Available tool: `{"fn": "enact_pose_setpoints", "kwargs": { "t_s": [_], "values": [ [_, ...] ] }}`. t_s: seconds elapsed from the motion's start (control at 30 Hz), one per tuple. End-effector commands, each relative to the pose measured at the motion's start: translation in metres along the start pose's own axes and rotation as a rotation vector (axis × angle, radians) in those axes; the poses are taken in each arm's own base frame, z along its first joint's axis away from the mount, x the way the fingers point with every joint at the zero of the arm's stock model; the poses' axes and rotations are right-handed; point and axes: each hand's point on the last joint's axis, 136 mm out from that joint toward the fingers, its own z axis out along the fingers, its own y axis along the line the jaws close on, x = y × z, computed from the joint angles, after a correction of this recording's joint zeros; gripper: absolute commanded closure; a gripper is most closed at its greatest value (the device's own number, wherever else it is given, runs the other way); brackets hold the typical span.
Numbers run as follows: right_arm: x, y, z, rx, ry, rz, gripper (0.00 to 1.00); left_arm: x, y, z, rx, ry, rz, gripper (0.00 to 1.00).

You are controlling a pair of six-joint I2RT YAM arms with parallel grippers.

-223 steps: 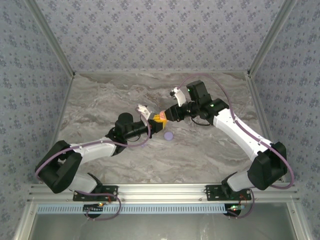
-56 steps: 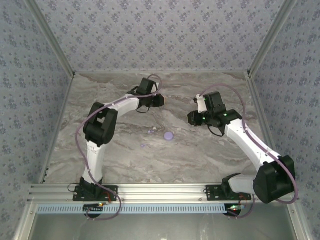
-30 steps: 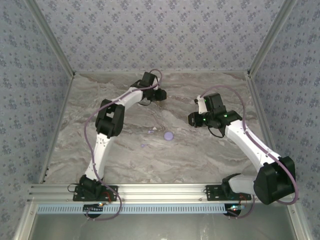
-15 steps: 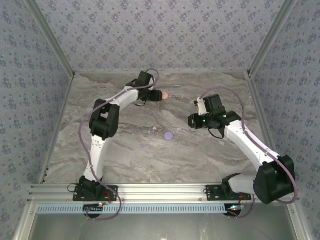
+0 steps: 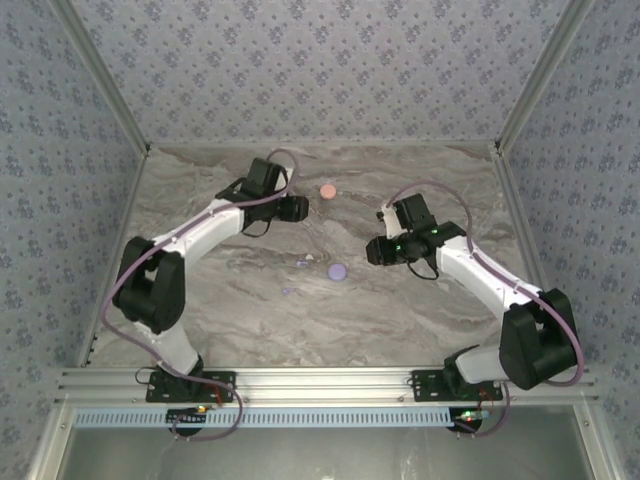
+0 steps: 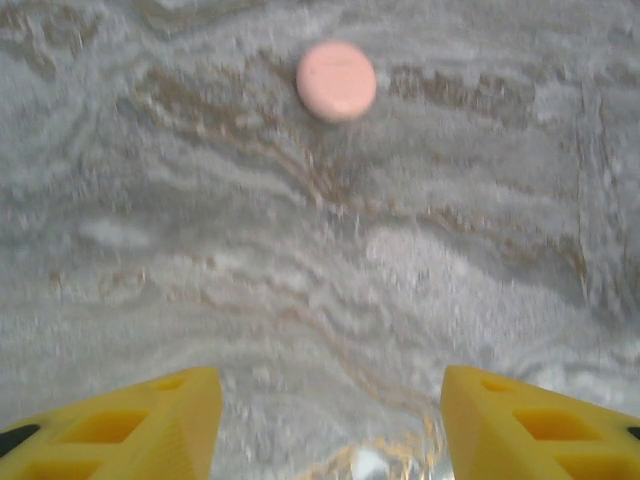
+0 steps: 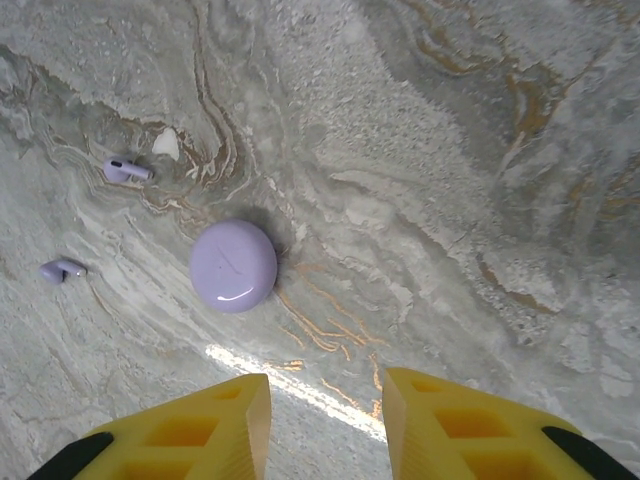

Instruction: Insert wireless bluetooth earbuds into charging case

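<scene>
Two tiny lavender earbuds (image 7: 125,170) (image 7: 62,269) lie on the marble table left of a lavender round disc (image 7: 233,265); from above they show as the earbuds (image 5: 302,264) (image 5: 285,292) beside the disc (image 5: 337,271). My right gripper (image 7: 325,425) hangs open and empty just right of that disc, also seen from above (image 5: 372,250). A salmon-pink round disc (image 6: 336,80) lies alone at the back (image 5: 327,190). My left gripper (image 6: 325,425) is open and empty, a short way from it (image 5: 298,208). No pale pink earbuds are visible.
A small pale fleck (image 7: 166,145) lies by the upper earbud; I cannot tell what it is. Patterned walls close the table (image 5: 200,300) at the back and sides. Both arms reach toward the middle from the near edge.
The salmon-pink disc, at the left gripper's tip half a second ago, now lies free, and the left gripper has drawn back left. The right gripper has shifted slightly left toward the lavender disc.
</scene>
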Motion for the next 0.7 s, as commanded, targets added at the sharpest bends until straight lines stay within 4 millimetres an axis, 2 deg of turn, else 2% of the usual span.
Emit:
{"fn": "enact_pose_setpoints", "kwargs": {
  "t_s": [0.0, 0.17, 0.33, 0.5, 0.67],
  "values": [
    [0.007, 0.008, 0.011, -0.044, 0.029, -0.002, 0.64, 0.02, -0.009, -0.014, 0.03, 0.01, -0.011, 0.41],
    [0.013, 0.011, 0.023, -0.051, 0.057, 0.001, 0.63, 0.05, -0.018, -0.027, 0.053, 0.045, -0.015, 0.42],
    [0.023, 0.015, 0.035, -0.064, 0.095, 0.0, 0.64, 0.073, -0.014, -0.03, 0.052, 0.082, -0.003, 0.44],
    [0.032, 0.019, 0.049, -0.074, 0.138, 0.001, 0.65, 0.089, -0.016, -0.027, 0.077, 0.127, -0.011, 0.47],
    [0.035, 0.023, 0.063, -0.074, 0.164, 0.007, 0.66, 0.095, -0.025, -0.019, 0.11, 0.155, -0.013, 0.49]
  ]
}}
